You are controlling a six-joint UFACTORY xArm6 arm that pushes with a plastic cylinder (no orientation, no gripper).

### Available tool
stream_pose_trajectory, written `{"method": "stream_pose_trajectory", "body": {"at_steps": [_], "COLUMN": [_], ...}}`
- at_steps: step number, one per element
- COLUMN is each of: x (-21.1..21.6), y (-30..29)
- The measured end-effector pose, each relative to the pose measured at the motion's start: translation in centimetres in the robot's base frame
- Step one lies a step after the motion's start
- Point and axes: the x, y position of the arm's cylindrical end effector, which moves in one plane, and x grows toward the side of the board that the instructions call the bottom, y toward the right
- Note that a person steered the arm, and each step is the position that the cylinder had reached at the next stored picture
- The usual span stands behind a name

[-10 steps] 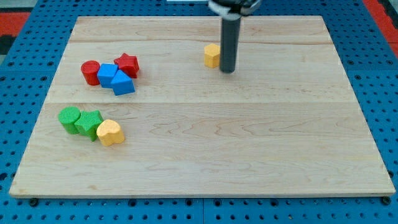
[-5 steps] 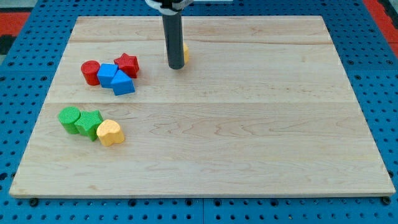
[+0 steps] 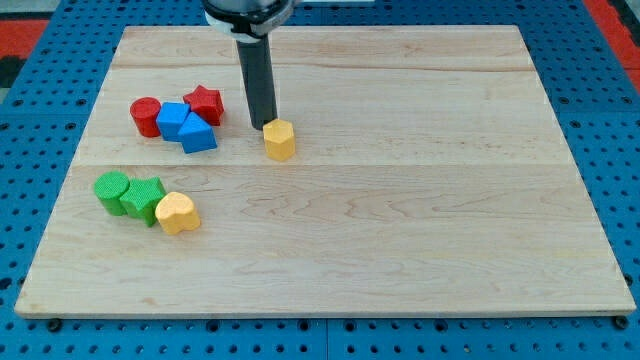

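My tip (image 3: pixel 262 124) rests on the wooden board, touching the upper left edge of a yellow hexagonal block (image 3: pixel 280 139). To the tip's left lies a cluster: a red star block (image 3: pixel 205 103), a red cylinder (image 3: pixel 146 116), a blue block (image 3: pixel 174 120) and a blue triangular block (image 3: pixel 198 135). Lower left sit a green cylinder (image 3: pixel 112 190), a green star block (image 3: pixel 143 199) and a yellow heart block (image 3: pixel 177 213), all touching in a row.
The wooden board (image 3: pixel 400 220) lies on a blue pegboard table (image 3: pixel 620 150). The red and blue cluster sits about a block's width to the left of the rod.
The rod swept from the upper middle leftward and down. The yellow hexagonal block travelled with it, from the top centre to below the tip, nearer the red and blue cluster.
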Motion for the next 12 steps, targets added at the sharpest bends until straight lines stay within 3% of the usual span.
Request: {"method": "stream_pose_trajectory", "body": {"at_steps": [1,2,4,6,7,8,10,12], "x": [-2.9,-1.1,11.1,2.3,4.8,11.7,16.8,18.9], "y": [0.0,4.4,0.2,3.2,-1.3,-2.5,-0.5,-7.7]}}
